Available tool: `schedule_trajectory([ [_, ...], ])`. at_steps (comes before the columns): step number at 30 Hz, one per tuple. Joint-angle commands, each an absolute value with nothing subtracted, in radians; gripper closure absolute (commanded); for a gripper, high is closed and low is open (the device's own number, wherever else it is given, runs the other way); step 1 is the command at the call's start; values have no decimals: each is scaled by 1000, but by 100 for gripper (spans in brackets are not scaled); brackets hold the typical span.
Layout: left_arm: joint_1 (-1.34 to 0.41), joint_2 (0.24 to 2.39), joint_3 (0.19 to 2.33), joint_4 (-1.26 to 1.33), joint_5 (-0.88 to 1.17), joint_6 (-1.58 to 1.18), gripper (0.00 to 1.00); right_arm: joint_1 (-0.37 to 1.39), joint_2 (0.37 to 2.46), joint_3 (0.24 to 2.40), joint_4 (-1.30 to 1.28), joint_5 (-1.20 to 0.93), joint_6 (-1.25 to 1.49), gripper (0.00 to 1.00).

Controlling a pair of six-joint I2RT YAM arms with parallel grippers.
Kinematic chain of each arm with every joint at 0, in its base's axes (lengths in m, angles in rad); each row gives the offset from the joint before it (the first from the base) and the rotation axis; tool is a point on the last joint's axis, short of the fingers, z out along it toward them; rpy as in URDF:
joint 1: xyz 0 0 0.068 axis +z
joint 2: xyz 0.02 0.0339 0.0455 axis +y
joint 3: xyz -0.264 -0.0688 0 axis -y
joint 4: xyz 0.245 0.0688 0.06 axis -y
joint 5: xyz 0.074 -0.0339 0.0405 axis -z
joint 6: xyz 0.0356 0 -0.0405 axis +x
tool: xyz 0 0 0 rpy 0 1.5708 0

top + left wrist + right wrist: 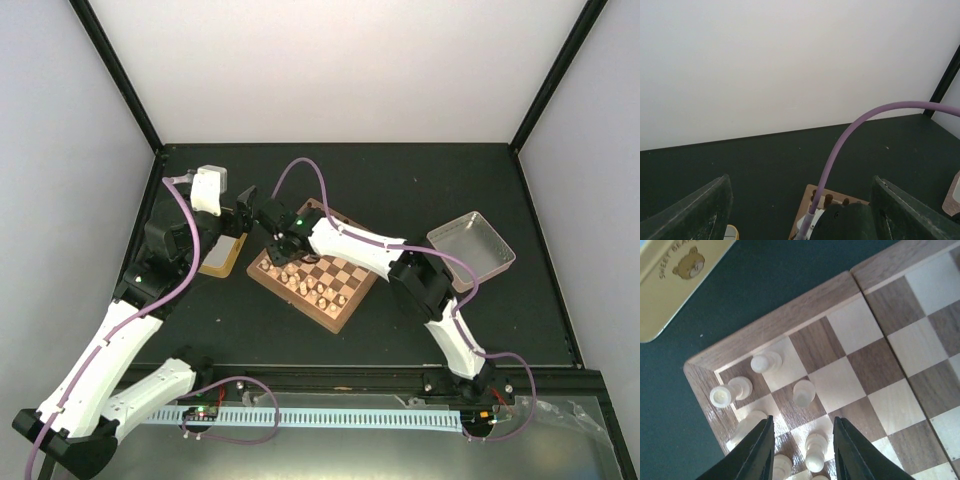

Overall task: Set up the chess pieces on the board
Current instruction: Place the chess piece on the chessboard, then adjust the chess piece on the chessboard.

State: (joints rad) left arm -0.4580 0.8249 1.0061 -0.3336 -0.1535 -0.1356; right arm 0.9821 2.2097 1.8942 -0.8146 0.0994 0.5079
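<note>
The board (345,298) lies tilted in the middle of the table, with pale chess pieces (318,287) along its near-left side. My right gripper (283,243) hangs over the board's left corner. In the right wrist view it (802,442) is open, and a pale pawn (815,450) stands between the fingers (760,452) with a gap on each side. More pale pieces (803,392) stand just ahead, with a rook (724,393) at the corner. My left gripper (805,215) is wide open and holds nothing, just left of the board. It looks past dark pieces (828,200) on the board's far corner.
A yellow tin with a bear print (675,275) lies off the board's left corner, also visible from above (222,258). A metal tray (472,250) sits at the right. The right arm's purple cable (840,155) arcs across the left wrist view.
</note>
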Motion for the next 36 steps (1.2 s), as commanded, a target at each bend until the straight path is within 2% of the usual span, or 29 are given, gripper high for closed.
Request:
schedule_trajectory([
  [1,-452,828,1014,-305,-167,-146,23,981,2250,1946,-808,153,519,66],
  [5,-452,830,1014,-306,-170,-146,22,977,2280,1976,-813,147,515,67],
  [20,-451,830,1011,-308,-184,-144,22,976,2318,2002,-818,132,503,87],
  [36,-451,833,1011,-309,-183,-146,22,977,2270,1942,-811,67,475,90],
])
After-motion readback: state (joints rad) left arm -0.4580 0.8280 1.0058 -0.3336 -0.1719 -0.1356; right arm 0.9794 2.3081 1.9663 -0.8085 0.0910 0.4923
